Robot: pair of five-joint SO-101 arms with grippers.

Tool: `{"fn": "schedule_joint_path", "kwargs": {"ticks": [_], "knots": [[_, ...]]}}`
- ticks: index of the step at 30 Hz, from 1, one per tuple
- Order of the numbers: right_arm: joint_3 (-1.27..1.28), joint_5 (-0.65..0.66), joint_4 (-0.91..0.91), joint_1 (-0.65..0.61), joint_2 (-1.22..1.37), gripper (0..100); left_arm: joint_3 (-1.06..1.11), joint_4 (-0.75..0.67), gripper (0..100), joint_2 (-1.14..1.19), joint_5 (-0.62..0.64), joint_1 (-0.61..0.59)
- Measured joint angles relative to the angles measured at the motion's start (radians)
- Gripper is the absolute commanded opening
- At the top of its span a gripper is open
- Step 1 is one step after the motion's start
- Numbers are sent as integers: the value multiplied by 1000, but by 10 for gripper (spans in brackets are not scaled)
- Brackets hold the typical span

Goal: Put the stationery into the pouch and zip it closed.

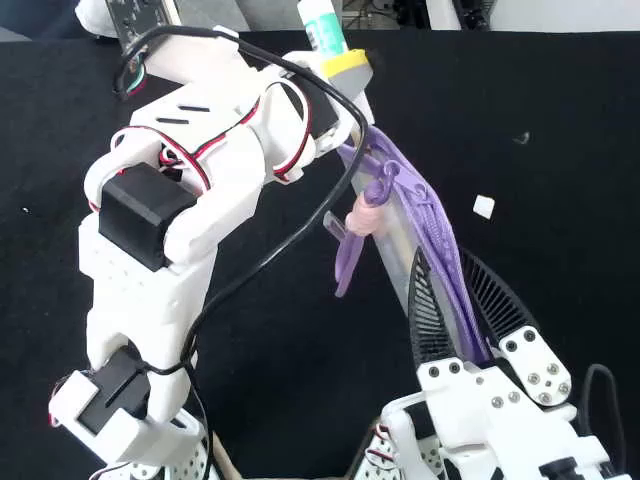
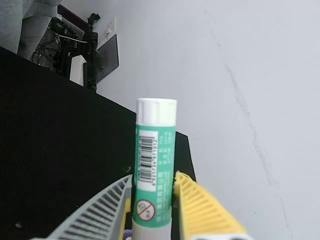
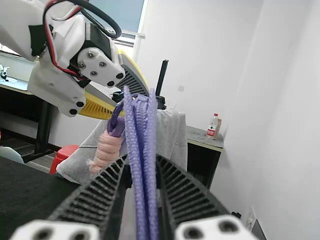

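Note:
A green and white glue stick (image 2: 153,165) stands between the grey and yellow fingers of my left gripper (image 2: 152,195), which is shut on it. From above, the glue stick (image 1: 322,24) pokes up past the yellow finger (image 1: 344,66) near the table's far edge. My right gripper (image 3: 142,180) is shut on the edge of a purple mesh pouch (image 3: 140,150). The pouch (image 1: 425,235) is held up off the table, slanting from the right gripper (image 1: 455,320) toward the left gripper. A purple and pink zipper pull (image 1: 358,225) dangles from its upper end.
The table (image 1: 560,130) is covered in black cloth. A small white piece (image 1: 484,207) lies on it to the right of the pouch. The left arm's white body (image 1: 190,230) takes up the left side of the table.

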Motion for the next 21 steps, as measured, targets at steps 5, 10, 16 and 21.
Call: {"fn": "schedule_joint_path", "kwargs": {"ticks": [5,10,16,21], "knots": [[0,0,0,-3,0,11,5,23,30,0,0,18],[0,0,0,-3,0,11,8,26,30,-6,2,26],[0,0,0,-3,0,11,115,26,30,-44,2,71],[0,0,0,-2,0,11,269,-48,30,-106,-28,101]]}}
